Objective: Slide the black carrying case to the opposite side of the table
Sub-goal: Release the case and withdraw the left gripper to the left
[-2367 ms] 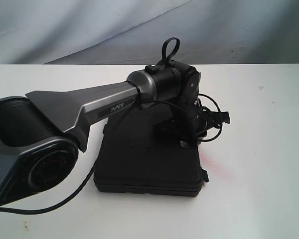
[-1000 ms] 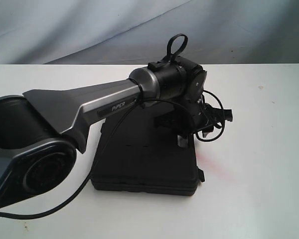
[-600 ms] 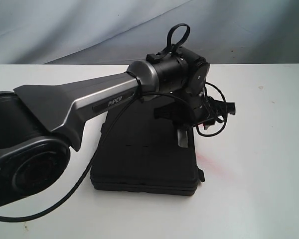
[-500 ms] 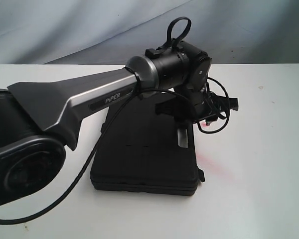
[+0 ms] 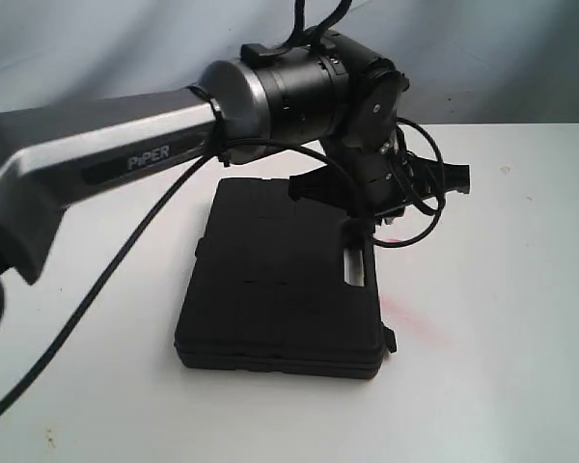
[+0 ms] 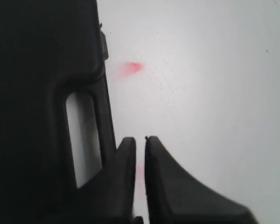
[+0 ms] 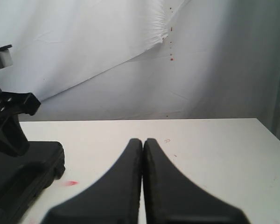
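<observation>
The black carrying case (image 5: 270, 289) lies flat on the white table (image 5: 502, 289), its handle slot (image 5: 354, 265) on its right edge. My left gripper (image 5: 353, 225) hangs above that handle edge, largely hidden under its wrist. In the left wrist view its jaws (image 6: 140, 139) stand almost together with only a thin slit and nothing between them, above bare table just beside the case (image 6: 37, 93) and handle slot (image 6: 81, 135). My right gripper (image 7: 143, 140) is shut and empty, high over the table (image 7: 214, 149), well away from the case (image 7: 23, 168).
A red smudge (image 5: 405, 313) marks the table right of the case. A grey cloth backdrop (image 5: 125, 48) hangs behind the table. The left arm's cable (image 5: 106, 289) loops down over the table left of the case. Open tabletop stretches to the right.
The left arm has lifted up and away from the case's handle edge, and its jaws have closed from slightly open to nearly together. The case has stayed put over the last half second.
</observation>
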Controlling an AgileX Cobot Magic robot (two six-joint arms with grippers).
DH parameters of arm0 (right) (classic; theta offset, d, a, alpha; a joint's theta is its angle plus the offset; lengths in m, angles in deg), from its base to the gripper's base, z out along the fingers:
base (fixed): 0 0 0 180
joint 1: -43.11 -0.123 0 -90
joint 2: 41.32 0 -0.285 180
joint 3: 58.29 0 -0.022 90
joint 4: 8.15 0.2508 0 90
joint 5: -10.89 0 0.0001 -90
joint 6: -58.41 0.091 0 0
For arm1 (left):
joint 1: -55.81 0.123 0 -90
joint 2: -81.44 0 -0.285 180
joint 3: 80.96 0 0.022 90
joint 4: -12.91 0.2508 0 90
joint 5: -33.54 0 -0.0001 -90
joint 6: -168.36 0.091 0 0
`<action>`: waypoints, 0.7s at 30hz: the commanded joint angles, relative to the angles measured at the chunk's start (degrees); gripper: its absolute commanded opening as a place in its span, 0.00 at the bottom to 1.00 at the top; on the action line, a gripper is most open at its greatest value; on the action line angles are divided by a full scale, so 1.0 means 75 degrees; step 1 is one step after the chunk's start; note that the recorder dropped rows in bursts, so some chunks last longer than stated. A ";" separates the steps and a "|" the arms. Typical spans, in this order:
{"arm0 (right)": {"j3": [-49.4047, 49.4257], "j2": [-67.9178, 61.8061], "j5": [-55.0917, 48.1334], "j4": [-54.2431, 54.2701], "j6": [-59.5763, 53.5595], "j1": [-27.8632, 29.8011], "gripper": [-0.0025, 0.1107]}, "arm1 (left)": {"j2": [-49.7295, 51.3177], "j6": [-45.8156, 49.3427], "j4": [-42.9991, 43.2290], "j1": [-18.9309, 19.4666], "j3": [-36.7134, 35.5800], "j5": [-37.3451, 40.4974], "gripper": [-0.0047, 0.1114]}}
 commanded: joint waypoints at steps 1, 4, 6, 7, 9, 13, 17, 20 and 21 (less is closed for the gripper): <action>0.0023 0.0025 0.0069 0.0053 -0.0026 0.0065 0.02 | -0.0915 0.0102 0.0004 -0.0010 -0.1328 -0.0842 0.04; 0.0023 0.0025 0.0069 0.0053 -0.0026 0.0065 0.02 | -0.1707 0.0102 -0.0092 0.0133 -0.2659 -0.1607 0.04; 0.0023 0.0025 0.0069 0.0053 -0.0026 0.0065 0.02 | -0.2182 0.0138 -0.0134 0.0225 -0.3354 -0.1972 0.04; 0.0023 0.0025 0.0069 0.0053 -0.0026 0.0065 0.02 | -0.2445 0.0350 -0.0283 0.0332 -0.3754 -0.2233 0.04; 0.0023 0.0025 0.0069 0.0053 -0.0026 0.0065 0.02 | -0.2908 0.0855 -0.0568 0.0487 -0.4473 -0.2728 0.04; 0.0023 0.0025 0.0069 0.0053 -0.0026 0.0065 0.02 | -0.3714 0.1241 -0.0664 0.0843 -0.5654 -0.3266 0.04; 0.0023 0.0025 0.0069 0.0053 -0.0026 0.0065 0.02 | -0.4397 0.1903 -0.1028 0.1200 -0.6655 -0.3791 0.04; 0.0023 0.0025 0.0069 0.0053 -0.0026 0.0065 0.02 | -0.4934 0.2382 -0.1246 0.1497 -0.7465 -0.4286 0.04; 0.0023 0.0025 0.0069 0.0053 -0.0026 0.0065 0.02 | -0.5091 0.2590 -0.1289 0.1596 -0.7747 -0.4393 0.04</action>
